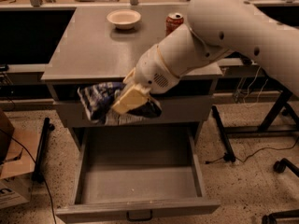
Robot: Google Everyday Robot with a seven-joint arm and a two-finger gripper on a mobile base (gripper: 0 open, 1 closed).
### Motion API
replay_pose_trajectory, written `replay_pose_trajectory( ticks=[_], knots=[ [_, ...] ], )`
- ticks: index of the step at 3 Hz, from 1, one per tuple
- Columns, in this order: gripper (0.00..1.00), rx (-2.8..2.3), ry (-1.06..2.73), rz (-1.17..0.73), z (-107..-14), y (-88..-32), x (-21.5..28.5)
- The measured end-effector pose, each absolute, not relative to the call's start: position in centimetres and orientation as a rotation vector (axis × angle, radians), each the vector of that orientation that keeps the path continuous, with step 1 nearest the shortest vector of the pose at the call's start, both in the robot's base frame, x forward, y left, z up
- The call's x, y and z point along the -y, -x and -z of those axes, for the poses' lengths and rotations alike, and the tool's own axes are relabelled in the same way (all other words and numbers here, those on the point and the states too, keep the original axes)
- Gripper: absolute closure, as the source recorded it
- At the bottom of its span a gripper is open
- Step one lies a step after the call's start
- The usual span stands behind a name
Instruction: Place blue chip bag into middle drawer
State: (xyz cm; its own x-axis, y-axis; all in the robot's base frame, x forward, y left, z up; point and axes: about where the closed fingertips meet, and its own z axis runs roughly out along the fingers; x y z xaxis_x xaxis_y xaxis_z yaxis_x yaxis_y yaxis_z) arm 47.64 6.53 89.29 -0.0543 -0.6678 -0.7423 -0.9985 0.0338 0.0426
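Gripper [130, 100] is clamped on the chip bag [98, 101], holding it in the air against the cabinet's front edge, just above the drawer [140, 208]. The drawer stands pulled out, with wide room between its side walls. The bag's white print is unreadable. On the cabinet top [88, 55] sit one bowl [124, 18] and one red can [174, 22].

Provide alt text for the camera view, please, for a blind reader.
The robot's hand holds a blue chip bag above the open middle drawer of a grey cabinet. A bowl and a red soda can stand on top.
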Motion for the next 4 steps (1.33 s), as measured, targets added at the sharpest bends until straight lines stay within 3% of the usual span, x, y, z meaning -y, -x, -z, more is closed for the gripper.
replay_pose_trajectory(
  ticks=[1, 2, 4],
  knots=[
    [1.0, -1.908, 1.654, -0.907, -84.4, -42.3, -5.3],
    [1.0, -2.015, 1.589, -0.96, -78.1, -41.1, -4.8],
    [1.0, -2.191, 1.358, -1.024, -63.8, -43.3, -0.9]
  ],
)
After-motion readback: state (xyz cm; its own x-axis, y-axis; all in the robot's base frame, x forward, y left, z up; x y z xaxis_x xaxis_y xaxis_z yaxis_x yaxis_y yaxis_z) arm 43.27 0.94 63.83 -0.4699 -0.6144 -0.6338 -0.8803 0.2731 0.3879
